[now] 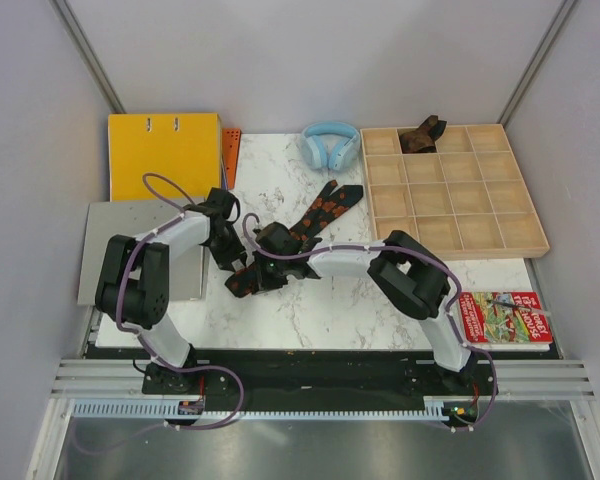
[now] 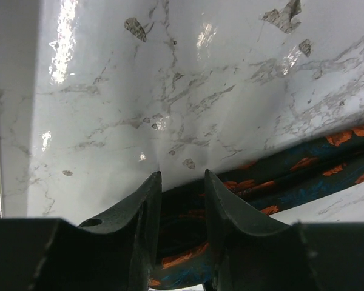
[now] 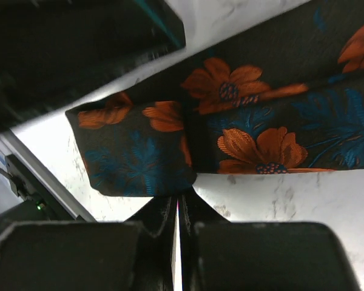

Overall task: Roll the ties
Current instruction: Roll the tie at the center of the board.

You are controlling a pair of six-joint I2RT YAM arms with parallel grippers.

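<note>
Now a dark brown tie (image 1: pixel 421 136) sits in the tray's (image 1: pixel 480 215) back row.

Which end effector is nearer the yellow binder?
Left. The left end effector sits just near-right of the yellow binder; the right end effector is farther right, at the floral tie.

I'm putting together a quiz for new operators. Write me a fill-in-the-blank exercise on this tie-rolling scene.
1. In the wooden tray lies a rolled tie whose colour is dark ___.
2. The headphones beside the tray are light ___.
3. The floral tie on the table has blue leaves and ___ flowers.
4. Of the left gripper and the right gripper, the one with its fingers pressed together is the ___.

Missing words: brown; blue; orange; right.
</note>
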